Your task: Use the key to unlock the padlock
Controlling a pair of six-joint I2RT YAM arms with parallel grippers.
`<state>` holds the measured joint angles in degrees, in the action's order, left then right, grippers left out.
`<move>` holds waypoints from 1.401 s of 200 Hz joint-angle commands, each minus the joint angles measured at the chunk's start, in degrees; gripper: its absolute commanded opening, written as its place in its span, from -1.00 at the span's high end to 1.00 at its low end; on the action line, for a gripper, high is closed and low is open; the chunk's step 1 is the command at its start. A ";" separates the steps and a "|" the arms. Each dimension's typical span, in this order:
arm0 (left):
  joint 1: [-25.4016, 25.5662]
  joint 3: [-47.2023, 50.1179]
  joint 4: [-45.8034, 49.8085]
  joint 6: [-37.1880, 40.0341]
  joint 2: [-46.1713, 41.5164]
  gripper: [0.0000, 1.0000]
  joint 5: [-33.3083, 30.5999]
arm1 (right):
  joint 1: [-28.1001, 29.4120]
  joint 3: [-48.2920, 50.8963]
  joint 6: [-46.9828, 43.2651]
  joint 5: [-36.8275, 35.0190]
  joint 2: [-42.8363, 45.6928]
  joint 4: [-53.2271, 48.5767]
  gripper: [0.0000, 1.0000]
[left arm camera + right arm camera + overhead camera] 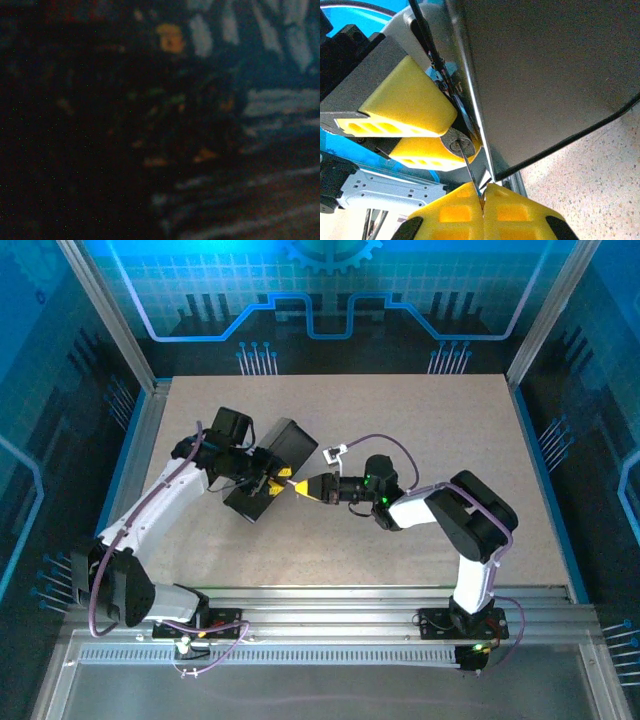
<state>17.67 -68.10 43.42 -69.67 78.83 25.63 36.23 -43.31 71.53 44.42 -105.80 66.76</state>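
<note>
Progress: key (470, 170) tip sits in padlock (454, 145) keyway, right gripper (482, 192) clenched on key, left gripper (272, 480) clamping padlock beside dark box (545, 75) (shackle hidden); turn and shackle release judged not yet done.

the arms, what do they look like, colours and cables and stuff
The left arm and right arm match: white link shells, black joints and black wrist blocks. A lilac cable loops along each. The right arm has a small green light near its wrist. The right gripper and left gripper have yellow fingers with slotted cut-outs.
</note>
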 commanded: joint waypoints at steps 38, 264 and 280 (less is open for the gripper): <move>0.70 -2.21 -3.36 4.25 0.52 1.00 6.66 | 2.54 -3.14 -16.27 -0.02 10.41 -17.76 1.00; -3.96 -2.46 -3.09 7.30 0.28 1.00 12.94 | -4.72 2.57 -8.85 8.50 2.86 -4.48 1.00; -4.13 -2.53 -2.99 7.69 0.44 1.00 13.56 | -4.61 2.18 -9.09 8.59 2.85 -4.51 1.00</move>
<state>14.22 -68.12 42.26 -65.36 79.64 35.59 32.12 -41.19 64.86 51.48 -103.20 62.28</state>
